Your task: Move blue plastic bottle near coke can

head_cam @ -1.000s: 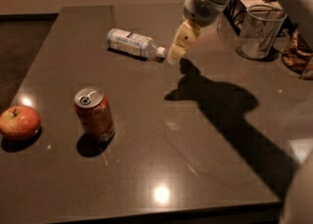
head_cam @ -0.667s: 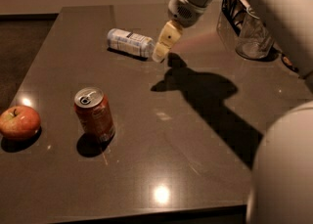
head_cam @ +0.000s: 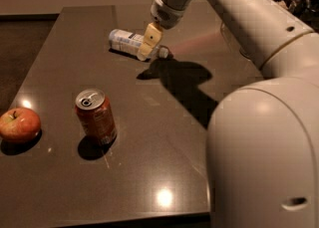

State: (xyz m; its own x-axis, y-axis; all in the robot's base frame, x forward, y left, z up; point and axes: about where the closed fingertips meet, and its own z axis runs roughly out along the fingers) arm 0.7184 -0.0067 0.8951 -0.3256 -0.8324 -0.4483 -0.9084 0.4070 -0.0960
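The bottle (head_cam: 123, 41) lies on its side at upper centre of the bench (head_cam: 149, 172), well apart from the can (head_cam: 95, 117) at lower left. The pincer (head_cam: 149, 43) hangs at the bottle's cap-side half; it is open. The bottle is likely light, smooth and prone to roll, so grip across the labelled body.

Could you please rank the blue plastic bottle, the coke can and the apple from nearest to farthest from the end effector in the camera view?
The end effector is over the far part of the table.
1. blue plastic bottle: lying on its side, right at it.
2. coke can: upright, near left.
3. apple: left edge, farthest.
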